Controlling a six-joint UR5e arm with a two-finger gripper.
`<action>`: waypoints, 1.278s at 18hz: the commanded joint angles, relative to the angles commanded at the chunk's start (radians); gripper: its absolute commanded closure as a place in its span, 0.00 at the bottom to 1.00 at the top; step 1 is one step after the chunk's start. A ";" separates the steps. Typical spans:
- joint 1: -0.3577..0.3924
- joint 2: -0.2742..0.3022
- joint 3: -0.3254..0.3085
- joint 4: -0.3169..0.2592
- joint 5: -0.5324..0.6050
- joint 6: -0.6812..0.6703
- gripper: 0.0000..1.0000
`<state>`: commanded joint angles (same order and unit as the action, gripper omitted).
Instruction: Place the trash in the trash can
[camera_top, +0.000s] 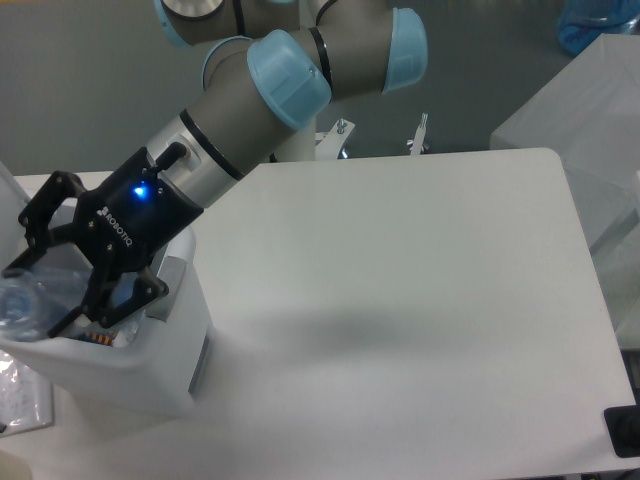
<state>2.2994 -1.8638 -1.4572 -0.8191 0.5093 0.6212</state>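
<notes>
1. The single camera view looks down on a white bench (400, 300) with the UR5e arm (290, 80) reaching from the far side toward the near left corner.
2. The black hand (45, 295) hangs over the open top of the trash can (150, 370), with a blue light glowing on its body.
3. Its two fingers (110, 300) stand apart, one on each side of the clear water bottle (30, 300); whether they press on it or only flank it cannot be told.
4. The water bottle lies tilted between the fingers, its blurred end toward the left edge of the view, over the left part of the trash can's opening.
5. The trash can is a white boxy bin with rounded corners at the near left of the bench; a grey tab (200, 360) shows on its right side.
6. Something with red and yellow marks (100, 337) shows inside the bin under the hand; what it is cannot be told.
7. A clear plastic piece (20, 395) lies on the bench just left of the bin, cut by the frame edge.
</notes>
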 joint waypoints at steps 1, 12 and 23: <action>0.017 0.002 -0.008 0.000 0.000 0.009 0.00; 0.331 -0.057 -0.012 0.000 0.133 0.153 0.00; 0.440 -0.161 -0.006 -0.009 0.596 0.339 0.00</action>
<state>2.7397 -2.0249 -1.4634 -0.8283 1.1054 0.9603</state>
